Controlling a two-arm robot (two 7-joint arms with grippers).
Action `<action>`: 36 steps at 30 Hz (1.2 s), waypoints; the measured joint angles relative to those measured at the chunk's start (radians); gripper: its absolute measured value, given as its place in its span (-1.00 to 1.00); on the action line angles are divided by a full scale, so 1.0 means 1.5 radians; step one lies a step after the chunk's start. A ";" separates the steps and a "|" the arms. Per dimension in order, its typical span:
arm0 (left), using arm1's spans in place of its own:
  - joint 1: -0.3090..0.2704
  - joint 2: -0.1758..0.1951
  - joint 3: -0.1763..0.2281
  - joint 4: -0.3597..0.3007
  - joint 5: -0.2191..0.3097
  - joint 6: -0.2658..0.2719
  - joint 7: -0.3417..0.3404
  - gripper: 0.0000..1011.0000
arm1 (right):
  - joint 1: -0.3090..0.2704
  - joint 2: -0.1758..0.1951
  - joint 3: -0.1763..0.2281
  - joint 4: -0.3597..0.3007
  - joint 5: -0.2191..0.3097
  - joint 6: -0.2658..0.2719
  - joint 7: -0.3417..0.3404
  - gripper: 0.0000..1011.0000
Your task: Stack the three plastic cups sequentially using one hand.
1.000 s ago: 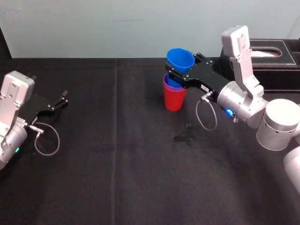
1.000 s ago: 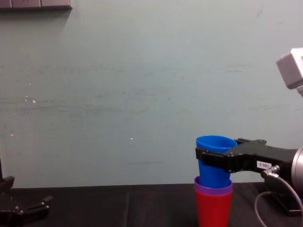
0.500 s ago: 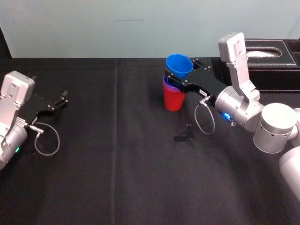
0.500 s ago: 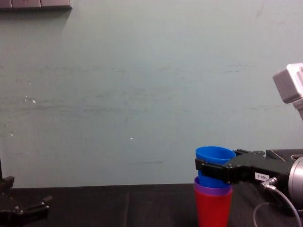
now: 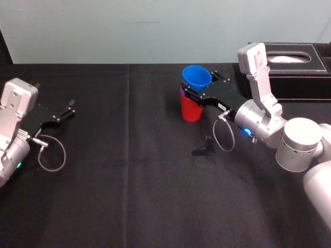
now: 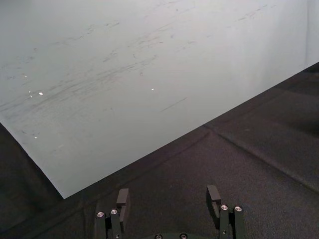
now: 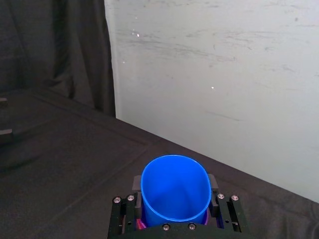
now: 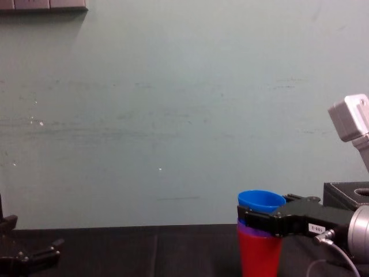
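From the head we see our right gripper [image 5: 194,94] clamped on the blue cup [image 5: 196,76], upright, mouth up, nested atop the red cup [image 5: 191,110] at the table's [image 5: 129,181] far middle. The chest shows the purple cup [image 8: 249,231] rimmed between them. Left wrist: our left gripper [image 6: 168,196] spread wide, empty

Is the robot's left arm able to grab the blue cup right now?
Probably not. The right gripper is clamped around the blue cup, blocking its sides, and the left gripper rests open far off to the left.
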 joint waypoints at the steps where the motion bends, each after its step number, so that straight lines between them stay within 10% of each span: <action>1: 0.000 0.000 0.000 0.000 0.000 0.000 0.000 0.99 | 0.001 -0.001 0.000 0.004 0.000 -0.001 0.001 0.45; 16: 0.000 0.000 0.000 0.000 0.000 0.000 0.000 0.99 | 0.004 -0.004 0.000 0.016 -0.002 -0.005 0.003 0.46; 29: 0.000 0.000 0.000 0.000 0.000 0.000 0.000 0.99 | 0.003 -0.004 0.000 0.014 -0.002 -0.005 0.003 0.98; 36: 0.000 0.000 0.000 0.000 0.000 0.000 0.000 0.99 | -0.030 0.012 0.017 -0.056 0.005 0.023 -0.012 0.98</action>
